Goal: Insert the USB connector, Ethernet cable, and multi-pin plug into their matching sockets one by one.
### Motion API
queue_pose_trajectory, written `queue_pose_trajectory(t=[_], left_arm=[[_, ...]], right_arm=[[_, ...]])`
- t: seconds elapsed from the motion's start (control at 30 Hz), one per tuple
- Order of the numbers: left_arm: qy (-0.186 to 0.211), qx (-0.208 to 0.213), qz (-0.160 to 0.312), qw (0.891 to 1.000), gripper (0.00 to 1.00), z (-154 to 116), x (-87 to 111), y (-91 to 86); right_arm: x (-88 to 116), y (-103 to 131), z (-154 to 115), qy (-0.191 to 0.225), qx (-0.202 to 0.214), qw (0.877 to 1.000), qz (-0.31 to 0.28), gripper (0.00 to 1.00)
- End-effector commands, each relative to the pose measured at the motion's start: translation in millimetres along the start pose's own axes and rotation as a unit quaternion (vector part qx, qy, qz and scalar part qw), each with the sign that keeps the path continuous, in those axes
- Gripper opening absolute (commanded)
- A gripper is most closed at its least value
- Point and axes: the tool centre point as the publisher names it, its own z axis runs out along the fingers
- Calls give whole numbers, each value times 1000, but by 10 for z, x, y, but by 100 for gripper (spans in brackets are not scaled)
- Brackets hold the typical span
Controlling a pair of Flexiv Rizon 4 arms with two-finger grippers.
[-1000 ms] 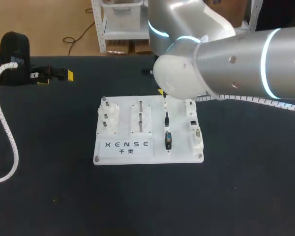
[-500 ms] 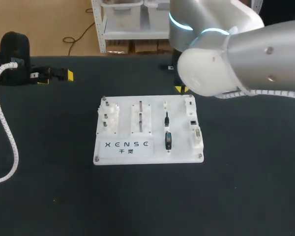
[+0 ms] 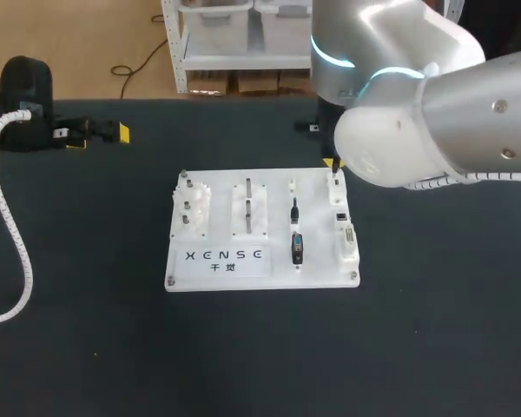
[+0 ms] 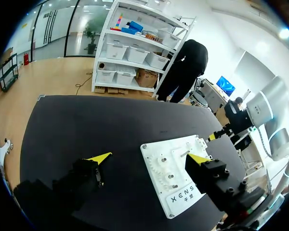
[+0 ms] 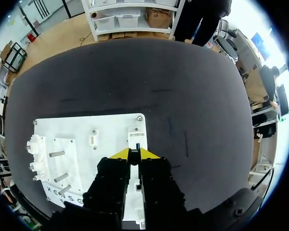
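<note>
The white socket board [image 3: 217,276] lies mid-table. My right gripper [image 3: 333,168] hangs over the board's far right corner, shut on a small dark USB connector [image 5: 134,148] that points down at the white socket block [image 5: 136,131] there. An Ethernet plug [image 3: 293,208] and a black multi-pin plug [image 3: 297,248] rest in their holders in the middle column. The matching sockets [image 3: 345,230] run along the right edge. My left gripper [image 4: 149,158] stands wide open over the table's far left [image 3: 100,137], holding nothing.
White gears [image 3: 194,204] and metal pegs [image 3: 247,204] fill the board's left half. A white coiled hose [image 3: 17,243] runs along my left arm. My right arm [image 3: 434,113] looms over the table's far right.
My right arm has swung right, from the middle column's far holder to the board's far right corner, with the connector in its fingers. The left arm has not moved.
</note>
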Motion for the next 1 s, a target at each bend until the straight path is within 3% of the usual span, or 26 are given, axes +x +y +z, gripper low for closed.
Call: queue_pose_trajectory(t=[0.03,1.0], left_arm=[[0,0,0,1000,100,0,0,0],[0,0,0,1000,100,0,0,0]], right_arm=[[22,-32,55,-2,4,1000,3,0],[17,-79,181,6,13,1000,12,0]])
